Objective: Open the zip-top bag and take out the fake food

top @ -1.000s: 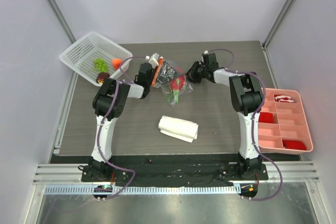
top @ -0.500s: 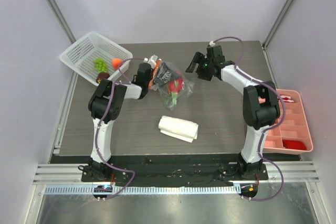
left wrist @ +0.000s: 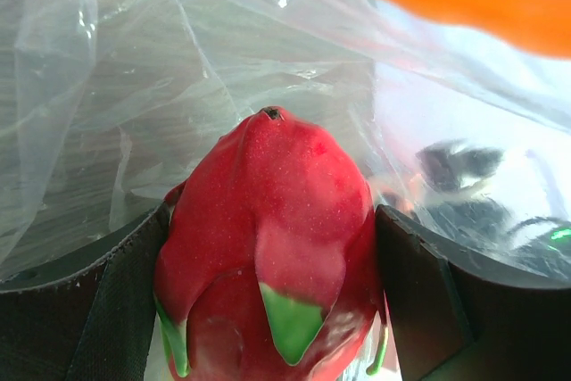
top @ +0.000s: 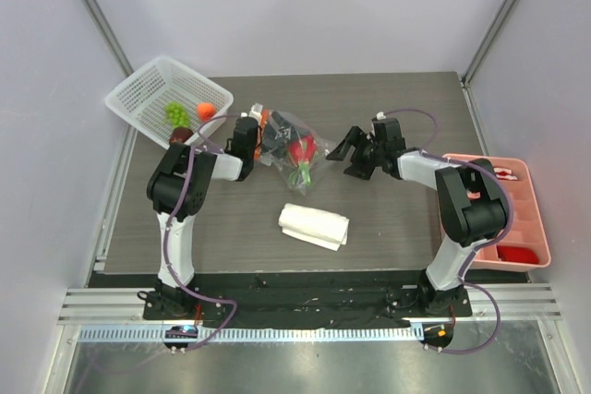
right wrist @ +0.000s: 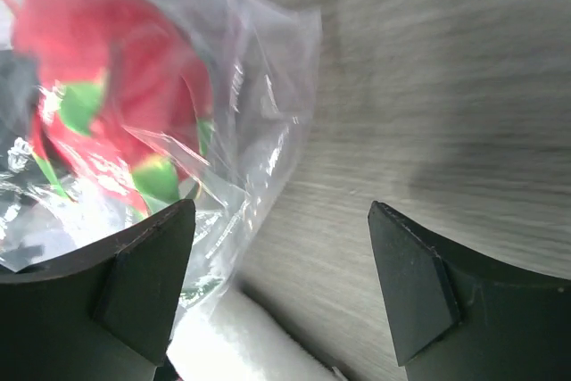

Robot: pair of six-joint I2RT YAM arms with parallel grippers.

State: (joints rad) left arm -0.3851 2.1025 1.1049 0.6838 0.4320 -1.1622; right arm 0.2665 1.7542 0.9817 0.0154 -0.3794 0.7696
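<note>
Top external: white cloth (top: 314,226) near bag (top: 319,158); right tool (right wrist: 281,213) released, left tool (left wrist: 268,252) (grip unclear) straddles dragon fruit (left wrist: 272,167).

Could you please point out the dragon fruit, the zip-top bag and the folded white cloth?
dragon fruit (left wrist: 268,220): left wrist view, red skin at its middle.
zip-top bag (right wrist: 263,73): right wrist view, clear plastic side.
folded white cloth (top: 314,226): top external view, middle of its top.
</note>
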